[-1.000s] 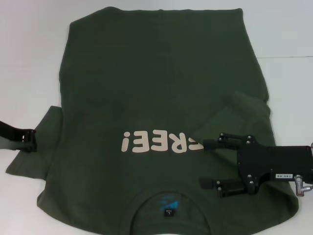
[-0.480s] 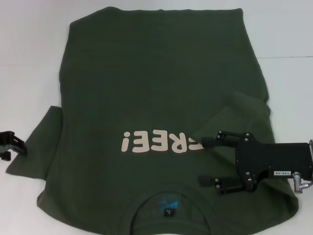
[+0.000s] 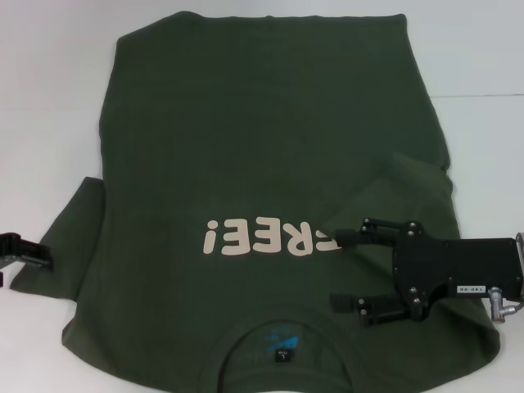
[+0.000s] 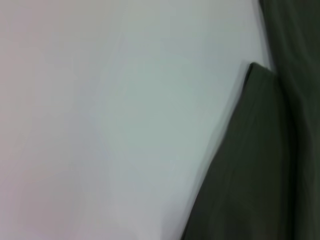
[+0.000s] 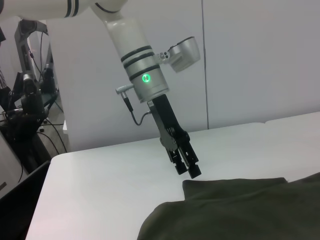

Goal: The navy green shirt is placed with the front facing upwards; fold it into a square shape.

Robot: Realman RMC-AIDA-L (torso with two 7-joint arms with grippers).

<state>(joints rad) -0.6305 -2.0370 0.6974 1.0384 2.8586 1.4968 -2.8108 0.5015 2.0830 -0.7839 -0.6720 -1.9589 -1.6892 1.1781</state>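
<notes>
In the head view, the navy green shirt lies spread front-up on the white table, its collar at the near edge and the cream "FREE!" letters across the chest. The right sleeve is folded in over the body, while the left sleeve lies flat, spread outward. The right gripper hovers over the shirt's right shoulder area, its two black fingers spread apart with nothing between them, the upper fingertip just beside the first letter. The left gripper sits at the frame's left edge, near the tip of the left sleeve. In the left wrist view, only the sleeve, the edge of the shirt's body and bare table appear. In the right wrist view, the left gripper hangs above the sleeve corner, its fingers parted and empty, apart from the cloth.
</notes>
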